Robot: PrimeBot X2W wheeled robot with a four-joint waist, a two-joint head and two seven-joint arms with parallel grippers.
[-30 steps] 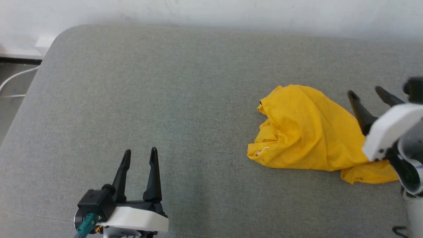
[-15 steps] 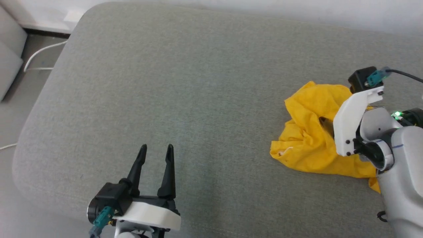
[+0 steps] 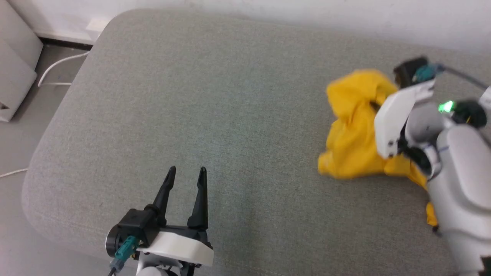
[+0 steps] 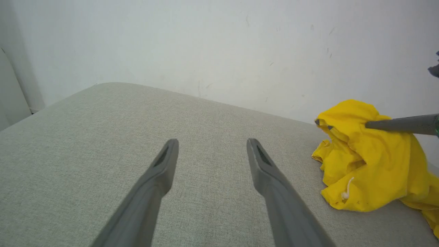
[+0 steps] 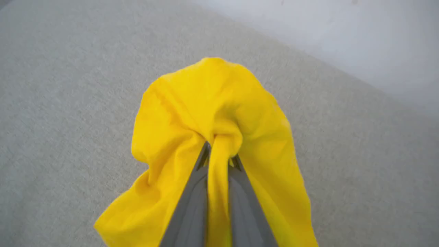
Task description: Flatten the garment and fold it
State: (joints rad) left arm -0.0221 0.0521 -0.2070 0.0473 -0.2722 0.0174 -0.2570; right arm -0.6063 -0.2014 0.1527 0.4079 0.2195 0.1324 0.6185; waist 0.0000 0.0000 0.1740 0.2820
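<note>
The garment is a crumpled bright yellow T-shirt at the right of the grey cushion; a small white string shows on the plain yellow cloth. My right gripper is shut on a bunched fold at the top of the garment, which is pulled up into a peak while the rest trails on the cushion. In the left wrist view the garment sits at the right, with one finger of the right gripper across its top. My left gripper is open above the cushion's near left part, well clear of the cloth, with nothing between its fingers.
A white wall runs behind the cushion. Past the cushion's rounded left edge is floor, with a white cable and a grey box. Bare cushion lies between the two grippers.
The head camera has shifted. My right gripper came down onto the garment, shut on a fold and pulled it up. The left gripper stays open.
</note>
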